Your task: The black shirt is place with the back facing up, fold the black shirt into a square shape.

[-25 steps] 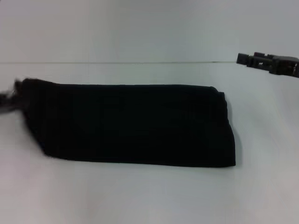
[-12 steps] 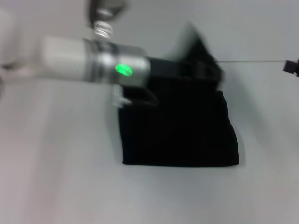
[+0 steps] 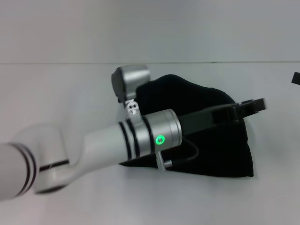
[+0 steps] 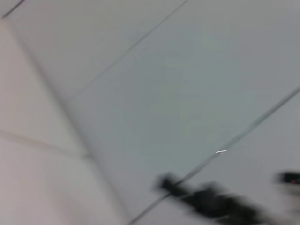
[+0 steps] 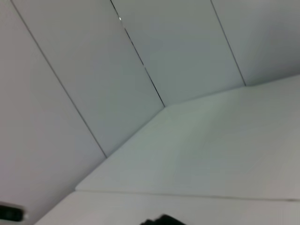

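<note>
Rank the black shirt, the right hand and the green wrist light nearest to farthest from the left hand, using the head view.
1. black shirt, lying just under the left hand.
2. right hand, at the view's right edge.
3. green wrist light, back along the left arm.

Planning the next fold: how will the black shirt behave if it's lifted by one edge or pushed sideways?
The black shirt looks floppy: its far edge humps and sags unevenly under the left pincer, so lifting one edge would probably let the rest droop. It lies in stacked layers, so a sideways push would likely bunch or slide them apart. It seems light and not fragile.
</note>
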Controlling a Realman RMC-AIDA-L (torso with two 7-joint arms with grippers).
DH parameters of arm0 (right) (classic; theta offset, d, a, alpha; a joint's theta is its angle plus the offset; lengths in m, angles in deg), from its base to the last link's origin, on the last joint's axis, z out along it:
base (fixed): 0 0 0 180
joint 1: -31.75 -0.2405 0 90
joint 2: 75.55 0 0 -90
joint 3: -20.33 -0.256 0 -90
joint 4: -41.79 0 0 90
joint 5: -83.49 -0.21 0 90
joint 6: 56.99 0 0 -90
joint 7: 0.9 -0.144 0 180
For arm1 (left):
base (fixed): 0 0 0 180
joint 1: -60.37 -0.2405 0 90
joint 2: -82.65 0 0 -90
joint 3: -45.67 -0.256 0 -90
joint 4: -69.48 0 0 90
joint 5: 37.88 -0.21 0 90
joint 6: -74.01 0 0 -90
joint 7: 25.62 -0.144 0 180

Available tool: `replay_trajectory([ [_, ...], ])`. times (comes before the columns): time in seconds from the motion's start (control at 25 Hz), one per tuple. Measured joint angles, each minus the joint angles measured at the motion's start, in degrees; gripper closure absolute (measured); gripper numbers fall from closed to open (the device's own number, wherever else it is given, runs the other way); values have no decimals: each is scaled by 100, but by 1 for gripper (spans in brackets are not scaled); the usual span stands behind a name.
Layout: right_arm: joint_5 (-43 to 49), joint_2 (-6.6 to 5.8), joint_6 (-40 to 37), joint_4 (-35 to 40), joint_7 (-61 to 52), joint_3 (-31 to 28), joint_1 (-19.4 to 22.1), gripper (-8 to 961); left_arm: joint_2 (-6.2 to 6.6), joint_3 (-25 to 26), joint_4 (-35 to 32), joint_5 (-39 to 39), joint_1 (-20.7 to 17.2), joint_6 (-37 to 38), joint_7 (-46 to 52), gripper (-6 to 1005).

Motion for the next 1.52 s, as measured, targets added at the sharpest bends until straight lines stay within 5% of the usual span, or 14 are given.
replay_trajectory([
  [0.08, 96, -7, 77, 0, -121, 6, -23, 54, -1, 128, 68, -3, -176, 666, -304, 889],
  [0.28, 621, -84, 349, -39, -810, 60, -199, 54, 9, 147, -260, -36, -629, 2087, -453, 640],
  [0.6, 1714, -140, 897, -262, -2369, 669, -804, 53, 75, -415, -1763, -54, -1573, 2601, 13, 196],
  [0.96, 1924, -67, 1686, -1042, -2706, 976, -1273, 53, 104, -821, -3151, -160, -2278, 2515, 190, 138],
  [1.52, 1924, 168, 2371, -1569, -2937, 1051, -1405, 71, 242, -812, -3696, -795, -2286, 2206, 197, 120],
])
